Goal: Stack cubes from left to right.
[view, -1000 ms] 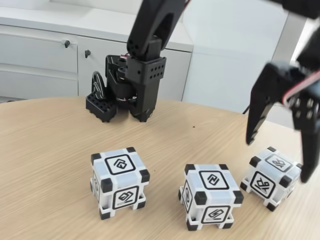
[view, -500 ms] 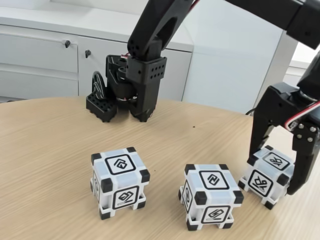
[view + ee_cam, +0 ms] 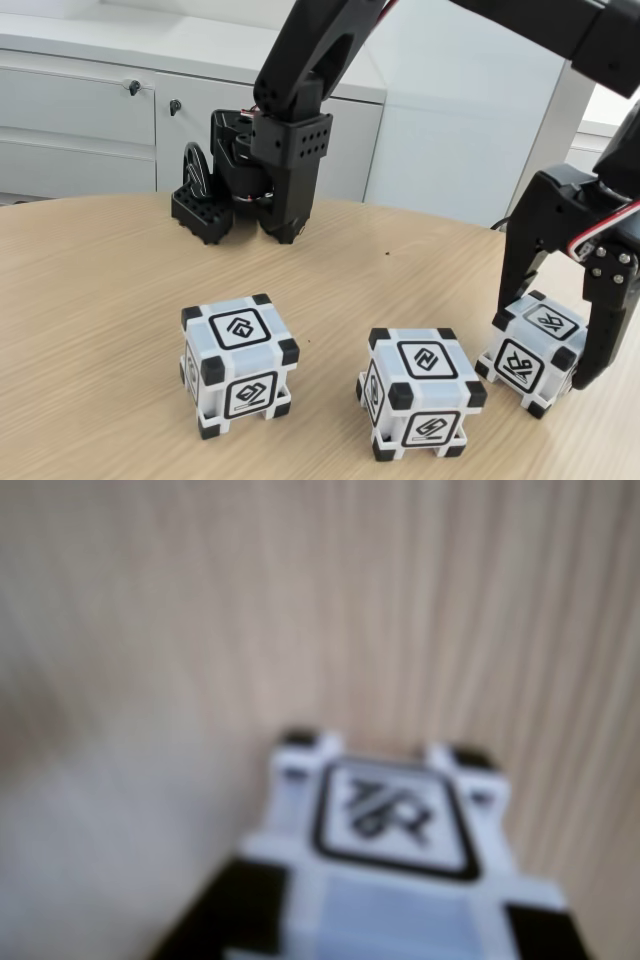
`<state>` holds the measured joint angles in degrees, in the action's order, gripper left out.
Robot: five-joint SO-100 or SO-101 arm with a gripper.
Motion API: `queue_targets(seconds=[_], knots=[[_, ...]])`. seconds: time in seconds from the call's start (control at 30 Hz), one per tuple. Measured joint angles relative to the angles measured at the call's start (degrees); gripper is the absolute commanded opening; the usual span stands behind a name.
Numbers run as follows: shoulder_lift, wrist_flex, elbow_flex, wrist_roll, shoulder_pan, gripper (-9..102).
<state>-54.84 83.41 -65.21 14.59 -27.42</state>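
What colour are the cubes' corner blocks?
Black, on white cubes; clearest in the fixed view.

Fixed view: low, oblique, across the table [image 3: 100,300] toward the arm base. Wrist view: close, downward, blurred; shared, apparently, the right cube [image 3: 530,350] [image 3: 390,880].

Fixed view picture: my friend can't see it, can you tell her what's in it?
A black robot gripper straddles the right cube of three white cubes on a wooden table. The middle cube and left cube sit apart, nothing stacked yet.

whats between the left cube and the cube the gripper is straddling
In the fixed view, the middle cube sits on the wooden table between the left cube and the right cube, which the gripper straddles.
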Motion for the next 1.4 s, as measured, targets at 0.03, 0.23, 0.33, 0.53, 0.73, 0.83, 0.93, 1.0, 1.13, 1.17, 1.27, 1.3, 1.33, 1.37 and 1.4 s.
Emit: queue_targets(seconds=[0.03, 0.23, 0.33, 0.53, 0.73, 0.83, 0.93, 1.0, 1.13, 1.17, 1.27, 1.3, 1.33, 1.37, 1.4], knots=[[-0.35, 0.00, 0.00, 0.00, 0.00, 17], [-11.51, 0.09, 0.00, -1.05, 0.09, 18], [-19.07, 0.35, 0.00, -2.55, 0.18, 18], [-25.66, 5.19, 0.00, -5.89, 7.21, 18], [-25.93, 6.15, -0.09, -11.78, 19.16, 18], [-25.93, 6.15, -0.09, -15.38, 25.58, 18], [-25.93, 6.15, -0.09, -18.98, 30.67, 18], [-25.93, 6.15, -0.09, -21.09, 33.93, 18], [-25.93, 6.15, -0.09, -24.87, 40.87, 18], [-25.93, 6.15, -0.09, -25.75, 42.28, 18], [-25.93, 6.15, -0.09, -28.30, 45.53, 18], [-25.93, 6.33, -0.09, -29.00, 46.23, 17], [-25.93, 6.33, -0.09, -29.44, 46.76, 17], [-25.93, 6.33, -0.09, -29.53, 47.29, 17], [-25.93, 6.33, -0.09, -29.71, 47.90, 17]])
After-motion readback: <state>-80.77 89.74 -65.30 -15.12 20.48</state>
